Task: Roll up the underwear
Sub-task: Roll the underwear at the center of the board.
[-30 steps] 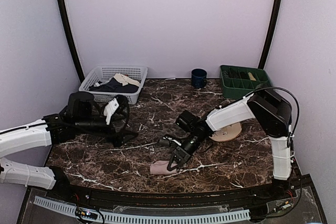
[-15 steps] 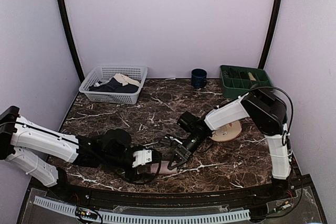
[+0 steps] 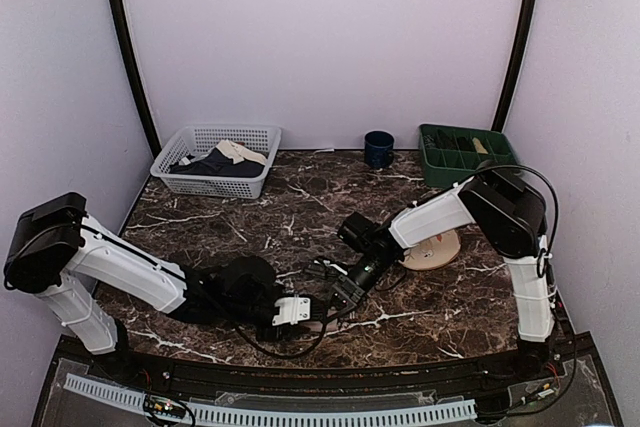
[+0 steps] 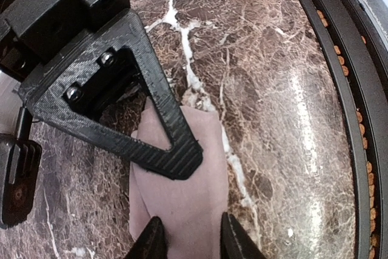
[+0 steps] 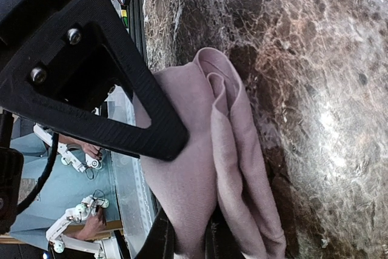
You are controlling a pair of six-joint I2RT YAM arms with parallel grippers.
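The underwear [image 4: 185, 195] is a dusty-pink roll of fabric lying on the dark marble near the table's front edge; its folded layers show in the right wrist view [image 5: 233, 150]. From above, both grippers almost cover it. My left gripper [image 4: 191, 241] [image 3: 300, 310] reaches in from the left, a fingertip pressed on each side of the roll. My right gripper [image 5: 188, 241] [image 3: 338, 301] comes from the right, shut on a layer of the same fabric. Its black triangular finger [image 4: 163, 150] lies across the roll's top.
A white basket [image 3: 210, 187] with dark and beige cloth stands at the back left. At the back are a blue mug [image 3: 378, 149] and a green divided tray [image 3: 462, 155]. A round plate [image 3: 432, 250] lies right of centre. The table's front rail [image 4: 339, 89] runs close by.
My left arm has swung from the table's left side down to the front centre, and its jaws have narrowed around the underwear. The right gripper has kept its hold in place.
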